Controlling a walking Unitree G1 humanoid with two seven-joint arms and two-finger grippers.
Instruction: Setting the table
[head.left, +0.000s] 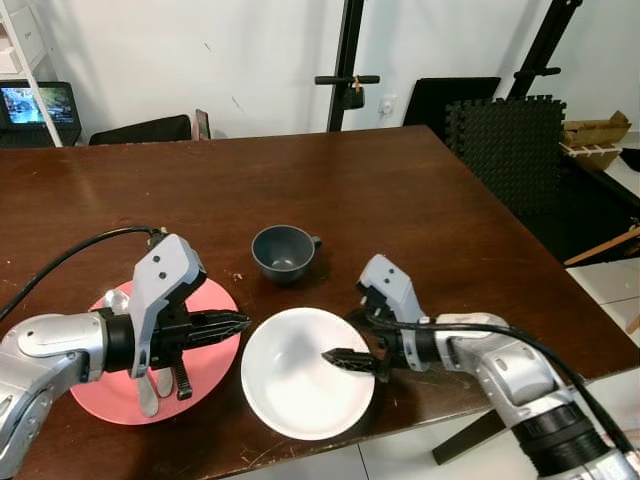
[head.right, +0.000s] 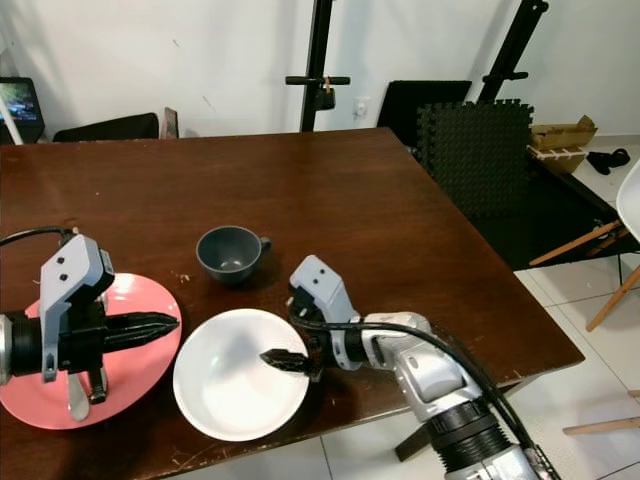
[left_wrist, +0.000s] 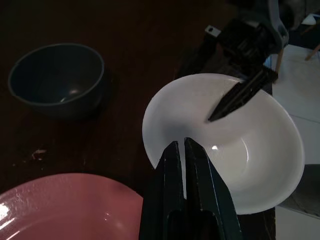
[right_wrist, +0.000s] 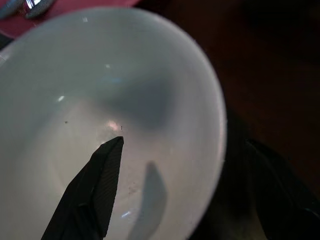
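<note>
- The table (head.left: 400, 200) is dark wood; its near edge runs just below the bowl (head.left: 300, 395) and plate (head.left: 115, 395), and its right edge falls away to a tiled floor (head.left: 610, 290).
- Most of the tabletop behind the cup (head.left: 283, 252) is bare, with open room toward the far edge and the right corner.
- The bowl, white, sits close to the near edge, between the two arms; the pink plate lies just to its left, almost touching it.
- The grey cup stands just behind the bowl, apart from it, handle pointing right.
- The right gripper (head.left: 352, 360) reaches in from the right; one finger (right_wrist: 95, 190) lies inside the bowl and the other outside the wall, so the rim sits between them, not clamped.
- The left gripper (head.left: 232, 324) hovers over the plate's right edge, fingers pressed together and pointing at the bowl's left rim, holding nothing.
- A spoon (head.left: 147, 392) and a silver-handled utensil (head.left: 183, 381) lie on the plate, partly hidden under the left arm; I cannot tell what the second one is.
- In the right wrist view the outer finger is a dark blur at the frame corner.
- Foam mats (head.left: 505, 140) and a black stand (head.left: 345, 70) are beyond the table.
</note>
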